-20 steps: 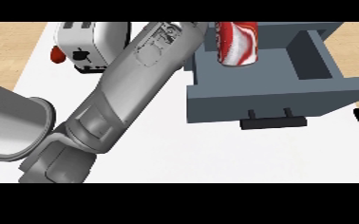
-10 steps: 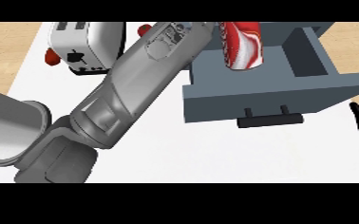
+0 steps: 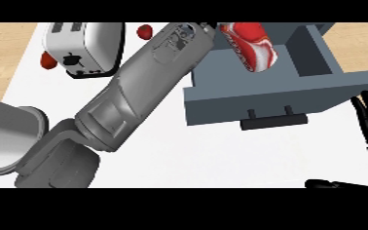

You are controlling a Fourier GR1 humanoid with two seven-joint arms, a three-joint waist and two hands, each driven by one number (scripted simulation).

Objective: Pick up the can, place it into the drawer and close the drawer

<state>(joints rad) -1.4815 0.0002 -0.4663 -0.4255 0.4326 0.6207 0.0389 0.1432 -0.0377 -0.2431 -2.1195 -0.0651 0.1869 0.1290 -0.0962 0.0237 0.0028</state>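
The red-and-white metal can (image 3: 249,45) sits tilted over the inside of the open grey drawer (image 3: 287,97), near its back left corner. The left grey forearm (image 3: 144,85) reaches diagonally up to it, but the left hand itself is hidden at the top edge, so I cannot tell how its fingers stand or whether they hold the can. Of the right hand (image 3: 338,183), only black fingers show at the lower right, too little to judge; a white toaster (image 3: 82,46) stands at the upper left.

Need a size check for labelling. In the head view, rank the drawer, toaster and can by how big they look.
1. drawer, largest.
2. toaster.
3. can, smallest, though its top end is hidden, so its full length is unsure.
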